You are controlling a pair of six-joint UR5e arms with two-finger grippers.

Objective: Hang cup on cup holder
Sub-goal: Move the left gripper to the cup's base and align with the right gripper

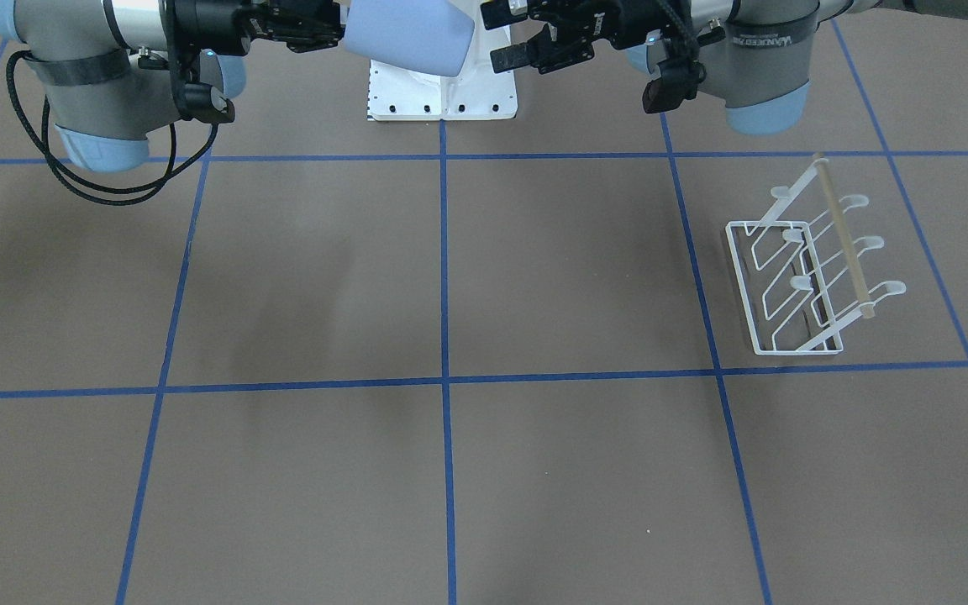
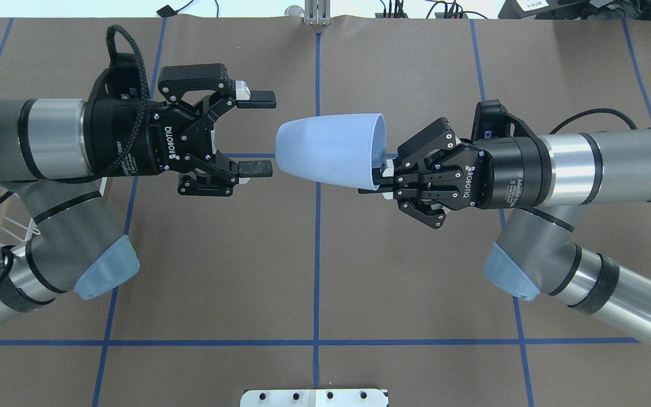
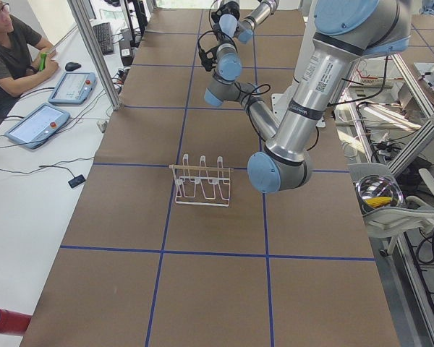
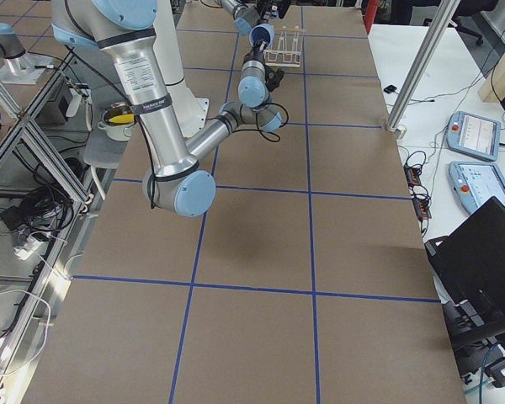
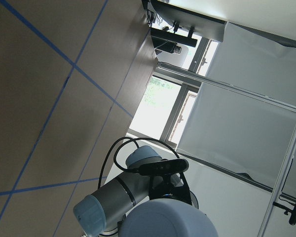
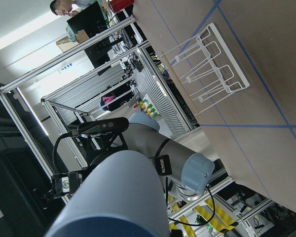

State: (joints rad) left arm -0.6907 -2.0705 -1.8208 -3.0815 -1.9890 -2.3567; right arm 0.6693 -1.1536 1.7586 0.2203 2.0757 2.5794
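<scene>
The light blue cup [image 2: 331, 148] lies on its side in the air above the table's middle, base toward my left gripper. My right gripper [image 2: 382, 176] is shut on its rim. My left gripper [image 2: 256, 133] is open, its fingertips just short of the cup's base and not touching it. In the front view the cup [image 1: 408, 38] sits between the right gripper [image 1: 337, 34] and the left gripper [image 1: 501, 35]. The white wire cup holder [image 1: 812, 269] with its wooden bar stands empty on the table on my left side. It also shows in the right wrist view [image 6: 207, 64].
The robot's white base plate [image 1: 442, 92] sits at the table's near edge. Blue tape lines cross the brown table. An operator [image 3: 7, 43] sits at a side desk with tablets, beyond the table's far edge.
</scene>
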